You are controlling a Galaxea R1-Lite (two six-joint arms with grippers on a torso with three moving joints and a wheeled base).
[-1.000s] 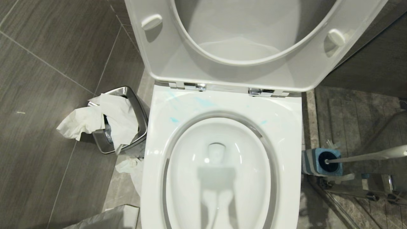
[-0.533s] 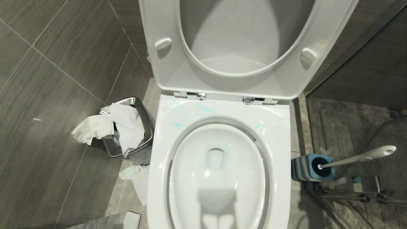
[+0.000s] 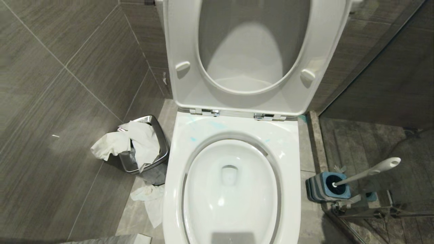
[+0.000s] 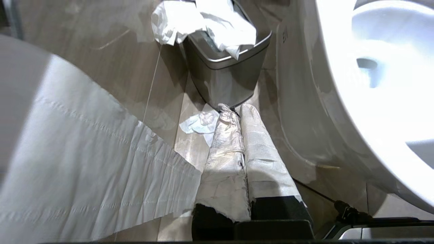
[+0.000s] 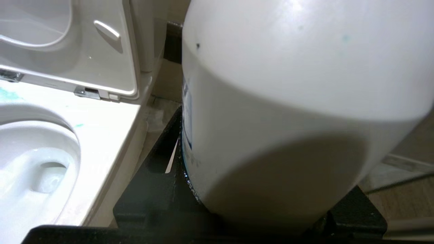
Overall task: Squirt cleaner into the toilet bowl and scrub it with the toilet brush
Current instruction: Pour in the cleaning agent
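A: Start at the jaws. What has the right gripper (image 5: 257,217) got?

B: Its jaws sit half-spread around the base of a big white bottle (image 5: 288,101) with a few turquoise specks on it; likely the cleaner's bottle, though the label can't be read. The left gripper (image 4: 237,112) has its wrapped jaws pressed together on nothing, parked in the air short of the steel bin (image 4: 227,71).

A: And which way does the toilet bowl (image 3: 234,128) lie from that bottle?

B: In the right wrist view the bowl is off to the bottle's side and below it, so the right arm is the nearer one to swing across and tip the bottle over the basin. Seat and lid stand raised.

A: Any cleaner (image 3: 217,125) there yet?

B: Only thin turquoise smears on the back rim; the basin's water looks untinted.

A: The toilet brush (image 3: 368,173)?

B: Standing in its blue-grey holder (image 3: 327,186) on the floor on the robot's right, handle slanting away from the bowl. The bin overflows with crumpled paper (image 3: 125,142).
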